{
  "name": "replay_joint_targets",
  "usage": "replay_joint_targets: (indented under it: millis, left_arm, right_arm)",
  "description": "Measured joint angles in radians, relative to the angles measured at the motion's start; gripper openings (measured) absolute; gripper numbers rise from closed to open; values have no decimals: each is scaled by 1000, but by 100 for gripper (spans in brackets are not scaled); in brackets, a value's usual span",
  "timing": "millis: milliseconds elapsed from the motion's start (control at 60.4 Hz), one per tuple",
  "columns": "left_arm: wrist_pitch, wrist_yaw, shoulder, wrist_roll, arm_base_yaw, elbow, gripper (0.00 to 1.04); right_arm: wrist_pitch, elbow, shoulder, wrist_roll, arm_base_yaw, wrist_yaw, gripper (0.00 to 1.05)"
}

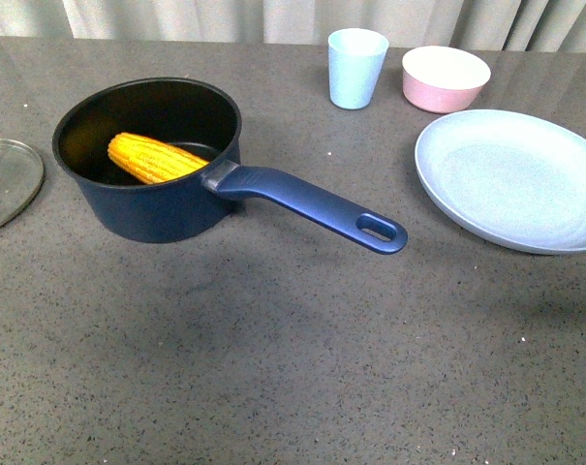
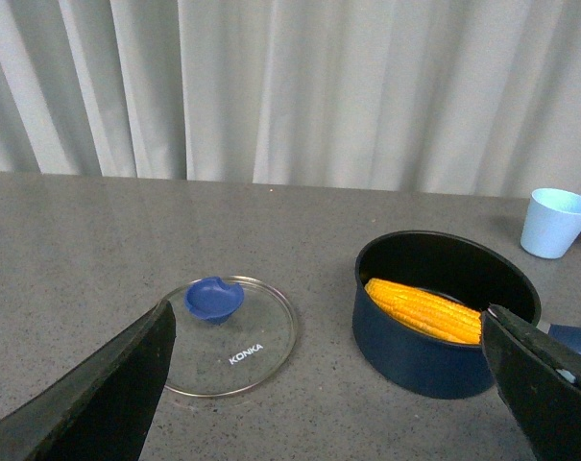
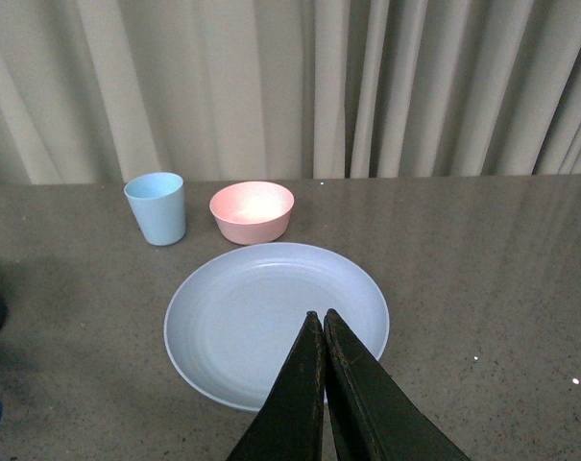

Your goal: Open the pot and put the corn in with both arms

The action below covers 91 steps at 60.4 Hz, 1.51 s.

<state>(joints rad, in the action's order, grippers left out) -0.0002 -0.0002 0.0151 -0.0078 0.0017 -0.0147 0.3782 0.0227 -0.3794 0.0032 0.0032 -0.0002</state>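
Corn (image 2: 424,310) (in pot (image 2: 444,327)) ahead of left gripper (image 2: 328,384) fingers.

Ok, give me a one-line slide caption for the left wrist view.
Corn lying inside the open pot, glass lid flat on the counter beside it, left gripper open and empty.

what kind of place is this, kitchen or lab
Probably a staged kitchen-style test setup, not a real kitchen: a grey speckled countertop holds cookware, a pot with corn in it, a plate, cup and bowl, but pale curtains hang behind, with no stove or sink visible.
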Motion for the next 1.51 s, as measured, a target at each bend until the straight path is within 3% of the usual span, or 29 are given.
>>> replay_joint_targets:
  millis: [662, 762, 1043, 1159, 1507]
  left_arm:
    - [0, 0, 0, 0, 0, 0, 96]
    - [0, 0, 0, 0, 0, 0, 96]
    - [0, 0, 0, 0, 0, 0, 96]
    - [0, 0, 0, 0, 0, 0, 96]
    - [0, 0, 0, 0, 0, 0, 96]
  right_arm:
    - [-201, 0, 202, 0, 0, 0, 2]
    - [-356, 0, 327, 0, 0, 2, 2]
    - [-377, 0, 372, 0, 0, 0, 2]
    - [-377, 0, 373, 0, 0, 0, 26]
    - [-377, 0, 373, 0, 0, 0, 84]
